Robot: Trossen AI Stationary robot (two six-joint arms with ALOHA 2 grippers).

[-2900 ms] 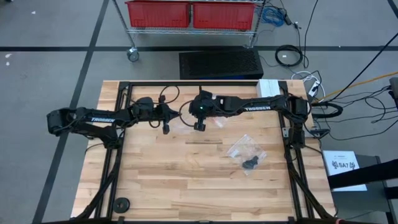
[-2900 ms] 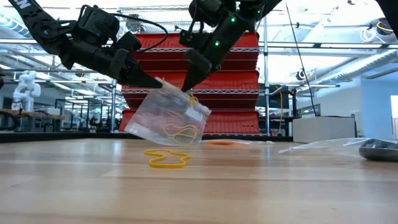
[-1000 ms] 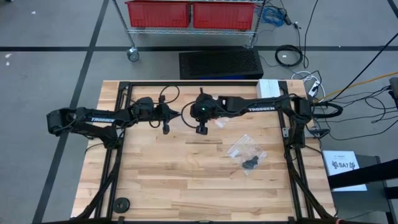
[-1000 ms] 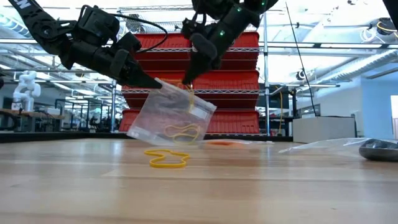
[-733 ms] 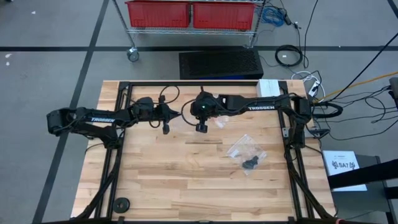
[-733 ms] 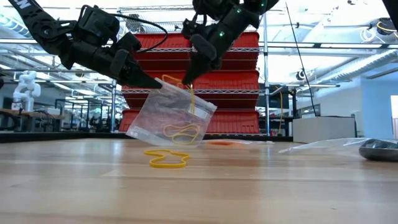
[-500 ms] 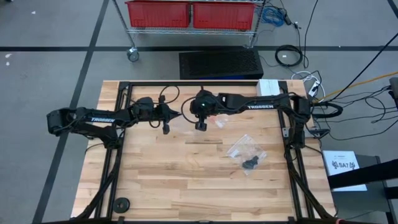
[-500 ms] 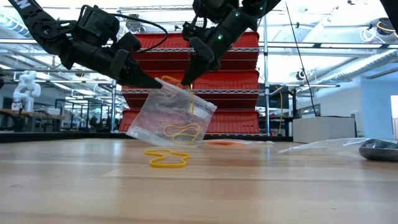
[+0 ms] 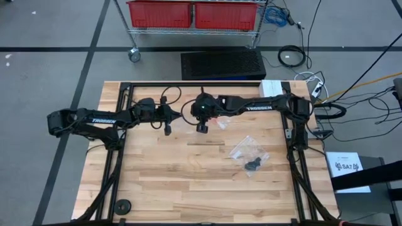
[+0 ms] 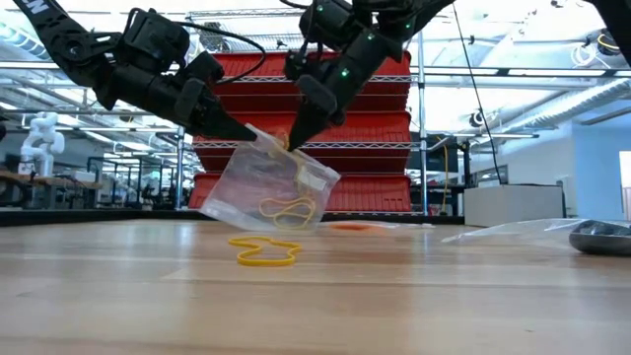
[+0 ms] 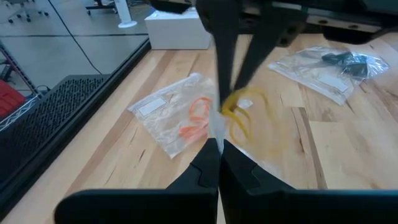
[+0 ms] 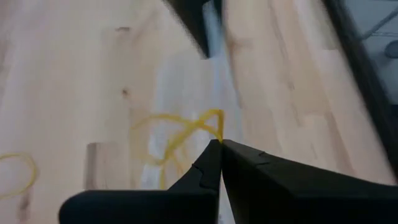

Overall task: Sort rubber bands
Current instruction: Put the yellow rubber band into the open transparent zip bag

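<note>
A clear plastic bag (image 10: 271, 187) hangs tilted from my left gripper (image 10: 252, 134), which is shut on its top edge. Yellow rubber bands (image 10: 286, 209) lie inside it. My right gripper (image 10: 288, 145) is shut on another yellow rubber band (image 12: 183, 134) at the bag's mouth, close beside the left fingertips. One more yellow band (image 10: 264, 254) lies flat on the table in front of the bag. In the left wrist view the right fingers (image 11: 233, 62) stand just beyond my left gripper (image 11: 219, 142). My left gripper pinches the bag's top edge (image 11: 217, 127) between its two fingertips, coming in slanting down from the table's left. The bag hangs below the fingers, tilted; I cannot tell whether its lower edge touches the table. My right gripper pinches a bend of the yellow band (image 12: 216, 127) at its fingertips (image 12: 211, 155), slanting down from the table's right. The rest of the band trails slack below the fingers into the bag's mouth.
A second clear bag with orange bands (image 11: 186, 118) lies on the table beyond the held bag. A third clear bag with black bands (image 9: 250, 154) lies toward the table's right. A white box (image 9: 270, 89) stands at the far edge.
My right gripper has sunk a little toward the bag's mouth and the left fingertips, still shut on the yellow band. The loop of band that stood above the bag's rim is now down at the rim. My left gripper has kept still.
</note>
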